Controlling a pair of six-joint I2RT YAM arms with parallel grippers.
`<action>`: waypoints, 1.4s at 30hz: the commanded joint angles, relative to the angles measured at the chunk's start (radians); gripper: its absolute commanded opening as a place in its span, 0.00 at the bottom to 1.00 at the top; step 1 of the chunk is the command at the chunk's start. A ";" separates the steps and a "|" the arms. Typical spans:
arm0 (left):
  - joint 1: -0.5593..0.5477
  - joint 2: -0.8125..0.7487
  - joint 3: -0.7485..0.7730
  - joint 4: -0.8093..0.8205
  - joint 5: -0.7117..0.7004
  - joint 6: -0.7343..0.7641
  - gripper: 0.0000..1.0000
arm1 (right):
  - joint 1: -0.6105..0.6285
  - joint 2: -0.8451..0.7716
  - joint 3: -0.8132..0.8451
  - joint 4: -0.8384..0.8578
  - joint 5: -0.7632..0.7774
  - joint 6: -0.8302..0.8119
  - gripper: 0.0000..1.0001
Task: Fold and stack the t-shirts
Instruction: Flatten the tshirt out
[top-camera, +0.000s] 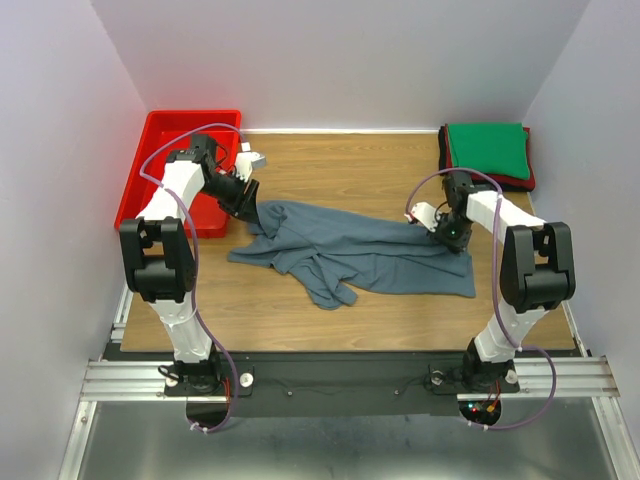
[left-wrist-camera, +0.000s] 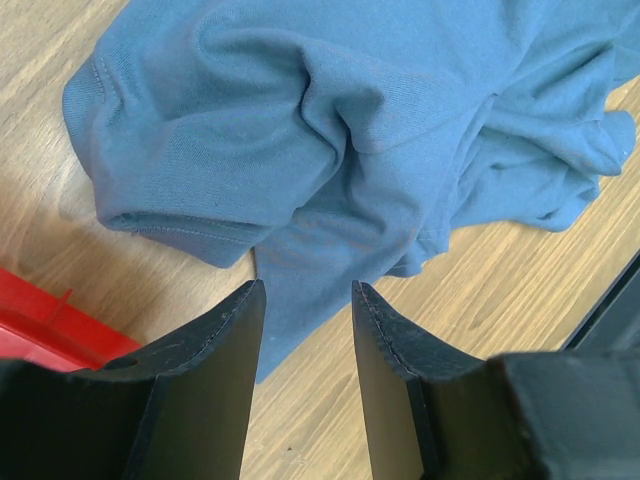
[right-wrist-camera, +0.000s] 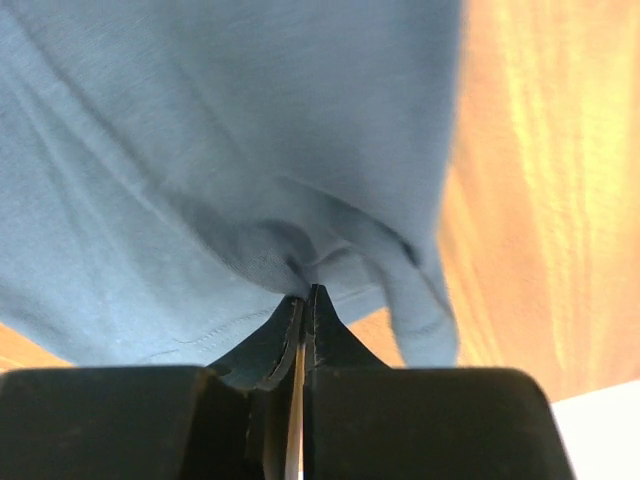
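At the centre of the wooden table (top-camera: 350, 160) lay the slate blue-grey t-shirt (top-camera: 350, 255), crumpled and spread from left to right. The right gripper (right-wrist-camera: 303, 300) was clamped on a pinch of cloth at the shirt's right edge, while the left gripper (left-wrist-camera: 308, 330) stood with its jaws apart over the left edge, near the red tray (top-camera: 170, 135). A folded green t-shirt (top-camera: 487, 148) topped a pile at the far right corner.

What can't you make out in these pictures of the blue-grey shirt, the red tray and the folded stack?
- Top view: the left arm covers part of the red plastic tray's floor.
- Top view: the green folded shirt covers the shirts beneath; only red and dark edges show.
- Right wrist view: the shut right gripper hides the cloth it pinches on the slate blue-grey cloth t-shirt.
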 joint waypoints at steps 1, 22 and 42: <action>0.000 -0.086 -0.010 -0.047 0.014 0.057 0.51 | 0.009 -0.045 0.065 -0.013 0.009 0.000 0.01; -0.123 -0.313 -0.490 0.188 -0.377 0.163 0.50 | 0.001 -0.119 0.133 -0.156 -0.043 0.107 0.01; -0.086 -0.169 -0.464 0.289 -0.584 0.097 0.51 | -0.014 -0.114 0.104 -0.159 -0.034 0.087 0.01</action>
